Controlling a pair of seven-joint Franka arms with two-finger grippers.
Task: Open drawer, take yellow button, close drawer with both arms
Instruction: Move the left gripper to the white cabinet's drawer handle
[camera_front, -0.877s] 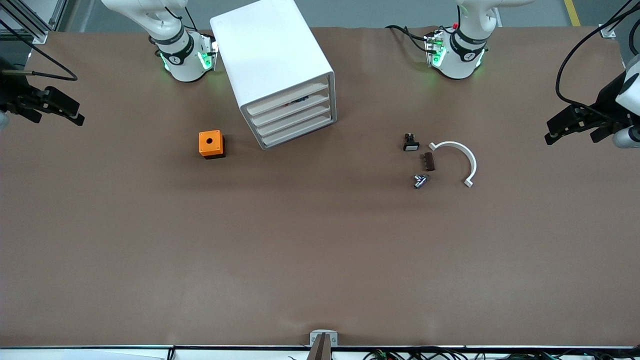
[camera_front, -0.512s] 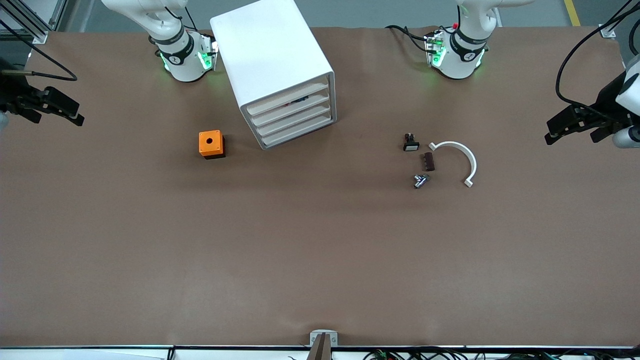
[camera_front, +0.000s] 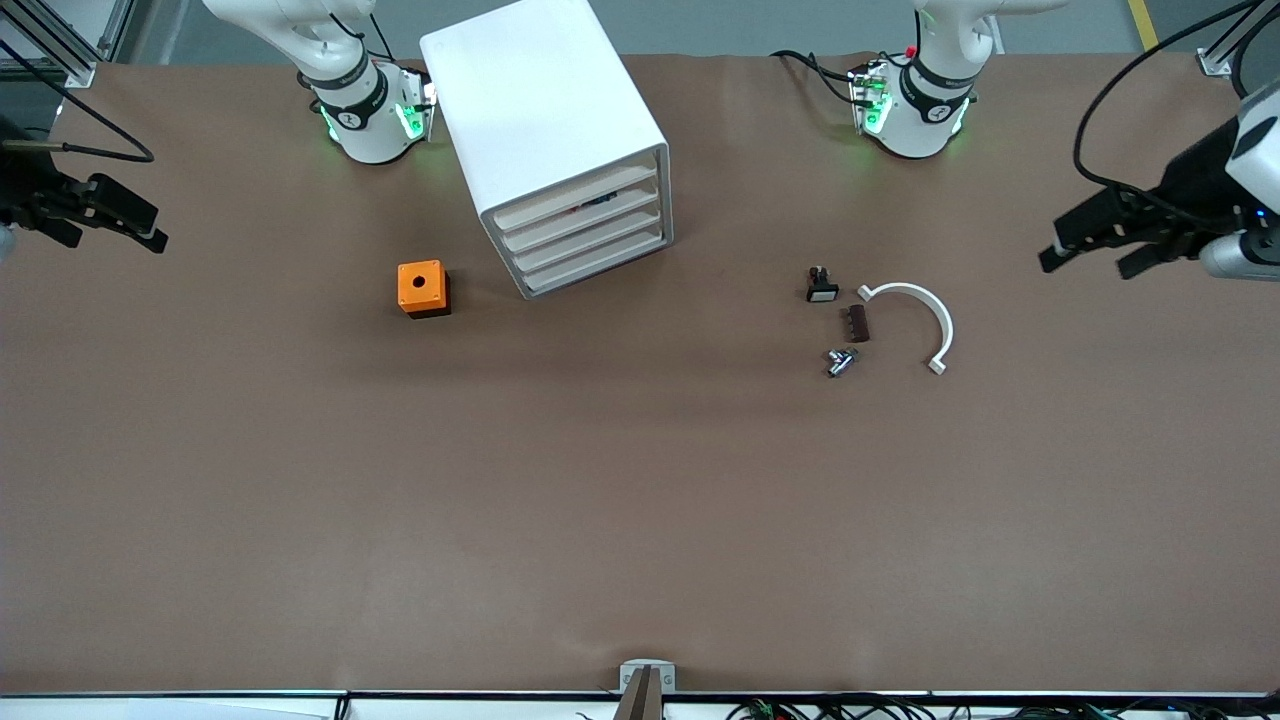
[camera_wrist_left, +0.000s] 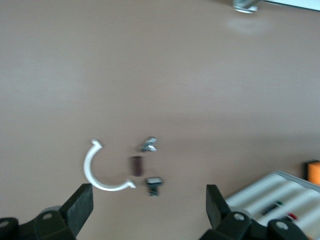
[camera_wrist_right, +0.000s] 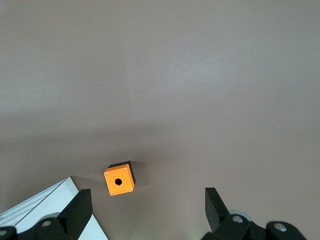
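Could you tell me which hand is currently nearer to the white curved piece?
Left. The left hand hangs open toward its own end of the table from the white curved piece; the right hand waits open at the right arm's end.

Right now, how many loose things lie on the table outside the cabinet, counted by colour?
Orange: 1, the box with a hole
White: 1, the curved piece
Black with a white face: 1, the small part
Dark brown: 1, the little block
Silver: 1, the metal piece
Total: 5
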